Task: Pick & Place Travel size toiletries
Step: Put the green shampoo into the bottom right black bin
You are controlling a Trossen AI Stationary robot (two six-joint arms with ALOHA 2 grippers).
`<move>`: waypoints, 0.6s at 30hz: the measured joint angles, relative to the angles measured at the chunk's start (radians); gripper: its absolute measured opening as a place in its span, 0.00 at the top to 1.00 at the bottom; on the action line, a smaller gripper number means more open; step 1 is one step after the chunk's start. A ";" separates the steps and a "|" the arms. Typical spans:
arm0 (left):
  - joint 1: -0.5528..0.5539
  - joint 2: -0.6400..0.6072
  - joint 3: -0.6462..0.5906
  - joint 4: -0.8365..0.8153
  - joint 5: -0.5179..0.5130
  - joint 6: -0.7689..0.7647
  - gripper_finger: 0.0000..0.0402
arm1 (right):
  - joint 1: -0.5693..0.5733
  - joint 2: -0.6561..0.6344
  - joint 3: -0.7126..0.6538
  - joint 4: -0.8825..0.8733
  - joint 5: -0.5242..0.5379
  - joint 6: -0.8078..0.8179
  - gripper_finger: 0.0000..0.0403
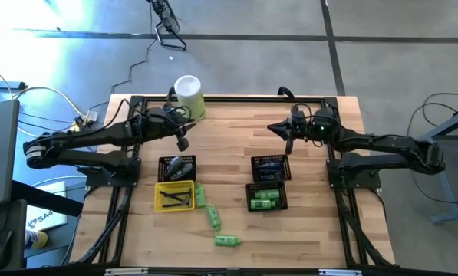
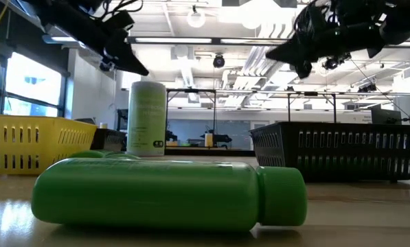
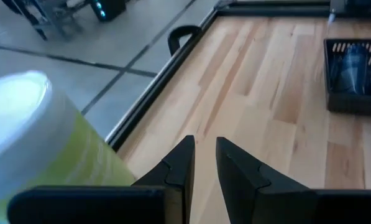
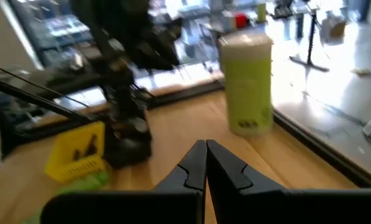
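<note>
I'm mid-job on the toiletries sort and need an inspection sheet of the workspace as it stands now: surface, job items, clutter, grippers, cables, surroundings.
Surface: wooden table, black frame round its edge.
Job's things: three green bottles loose on the wood beside the yellow tray and to its front right; more green ones in the front right basket; dark items in the yellow tray, the left black basket and the rear right basket.
Clutter: tall pale-green canister with white lid, upright at the table's far edge.
Grippers: left gripper slightly apart, holding nothing, above the left black basket; right gripper shut, empty, raised behind the right baskets.
Cables: yellow and white leads on the floor, left.
Surroundings: grey floor, a stand's base beyond the table.
</note>
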 joint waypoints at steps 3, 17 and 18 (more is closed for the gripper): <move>0.000 -0.029 -0.001 -0.056 0.003 -0.020 0.84 | 0.042 0.000 0.000 0.068 0.001 -0.019 0.99; -0.001 -0.222 -0.250 0.187 0.099 -0.001 0.84 | 0.215 0.000 0.000 0.168 0.234 -0.055 0.99; -0.001 -0.246 -0.250 0.174 0.101 0.002 0.84 | 0.227 0.000 0.000 0.174 0.251 -0.055 0.99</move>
